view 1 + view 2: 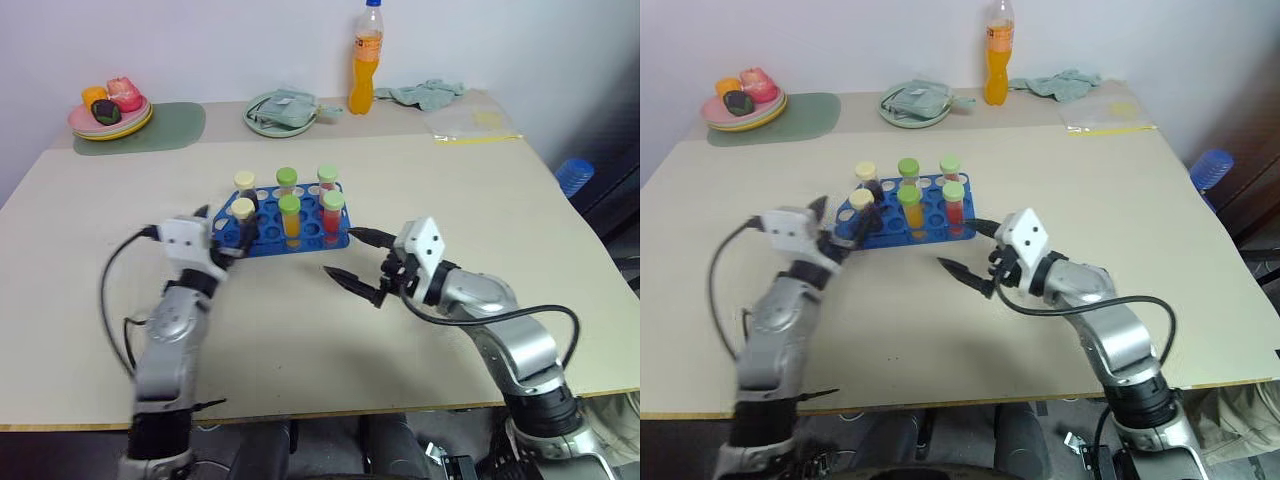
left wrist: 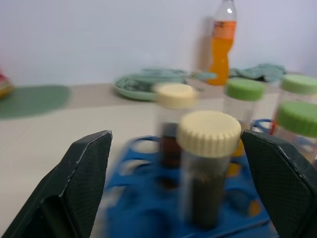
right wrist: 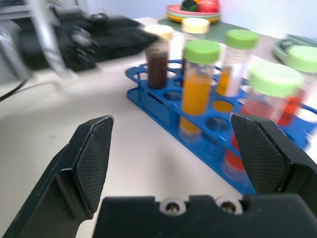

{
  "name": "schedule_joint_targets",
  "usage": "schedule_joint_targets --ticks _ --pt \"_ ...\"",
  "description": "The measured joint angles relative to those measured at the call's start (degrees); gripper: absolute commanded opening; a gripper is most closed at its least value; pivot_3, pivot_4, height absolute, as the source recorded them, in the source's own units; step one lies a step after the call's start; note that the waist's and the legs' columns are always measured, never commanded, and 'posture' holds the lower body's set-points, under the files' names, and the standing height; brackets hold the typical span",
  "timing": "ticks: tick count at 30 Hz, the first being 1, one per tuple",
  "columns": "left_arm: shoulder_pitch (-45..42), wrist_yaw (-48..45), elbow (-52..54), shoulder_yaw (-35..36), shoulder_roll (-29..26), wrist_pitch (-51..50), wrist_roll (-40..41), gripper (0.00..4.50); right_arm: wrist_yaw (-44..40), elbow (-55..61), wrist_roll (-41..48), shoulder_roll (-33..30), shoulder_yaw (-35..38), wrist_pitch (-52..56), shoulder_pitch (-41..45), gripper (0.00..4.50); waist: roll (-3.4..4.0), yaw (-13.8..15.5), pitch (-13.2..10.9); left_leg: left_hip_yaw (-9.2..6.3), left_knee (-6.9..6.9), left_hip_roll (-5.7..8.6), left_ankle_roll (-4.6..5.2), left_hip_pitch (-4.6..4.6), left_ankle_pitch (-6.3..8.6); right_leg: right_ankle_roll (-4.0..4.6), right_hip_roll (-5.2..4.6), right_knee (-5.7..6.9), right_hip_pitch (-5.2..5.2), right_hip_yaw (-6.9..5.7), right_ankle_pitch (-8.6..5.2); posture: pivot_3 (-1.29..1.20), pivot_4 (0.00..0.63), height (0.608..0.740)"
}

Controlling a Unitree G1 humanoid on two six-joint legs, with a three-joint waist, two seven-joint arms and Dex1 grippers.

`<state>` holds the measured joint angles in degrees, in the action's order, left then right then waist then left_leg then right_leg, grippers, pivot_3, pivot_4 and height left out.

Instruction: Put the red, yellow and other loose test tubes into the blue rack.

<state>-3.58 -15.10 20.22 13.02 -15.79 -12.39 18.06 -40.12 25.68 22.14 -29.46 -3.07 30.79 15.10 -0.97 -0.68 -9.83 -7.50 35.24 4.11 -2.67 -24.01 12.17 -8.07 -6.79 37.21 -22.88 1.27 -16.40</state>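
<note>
The blue rack (image 1: 300, 232) sits mid-table with several capped tubes upright in its holes. In its near row stand a dark tube with a cream cap (image 1: 243, 212), a yellow one with a green cap (image 1: 290, 218) and a red one with a green cap (image 1: 332, 214). My left gripper (image 1: 228, 232) is open at the rack's left end. In the left wrist view the dark tube (image 2: 207, 168) stands between its spread fingers (image 2: 81, 183), apart from both. My right gripper (image 1: 338, 250) hangs open off the rack's right front corner, holding nothing.
Along the table's far edge stand an orange drink bottle (image 1: 366, 60), a pale green dish (image 1: 282, 112), a plate of fruit (image 1: 110, 112) on a green mat (image 1: 175, 127), a crumpled cloth (image 1: 425, 93) and a clear bag (image 1: 470, 122). Bare tabletop lies in front of the rack.
</note>
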Motion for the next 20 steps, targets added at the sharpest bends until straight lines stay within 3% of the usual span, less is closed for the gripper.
schedule_joint_targets --ticks 4,8,20 --pt "6.64 -6.06 2.42 6.83 -9.35 -4.65 4.84 4.25 -1.71 -0.39 2.95 -6.24 8.61 1.55 -1.99 4.19 0.02 0.10 -0.01 0.05 -0.01 0.00 0.06 0.04 0.04 0.01 -0.02 -0.06 0.09 -0.01 -0.01 0.00 0.150 0.740" --pt "10.81 -11.02 2.43 11.28 -14.31 -7.29 8.29 4.25 -2.88 -4.50 3.80 -10.82 16.02 1.08 -3.80 4.19 0.02 0.18 -0.01 0.16 -0.03 -0.01 0.10 0.15 0.07 0.01 -0.03 -0.14 0.25 -0.08 -0.02 0.00 0.150 0.740" --pt "14.93 -14.96 2.94 13.77 -17.45 -10.89 12.12 4.25 -7.67 -14.94 1.25 -15.96 21.03 -5.94 -9.00 4.19 0.04 0.02 -0.02 0.21 -0.07 -0.08 0.13 0.23 0.08 0.03 -0.05 -0.14 0.27 0.00 -0.03 0.00 0.150 0.740"
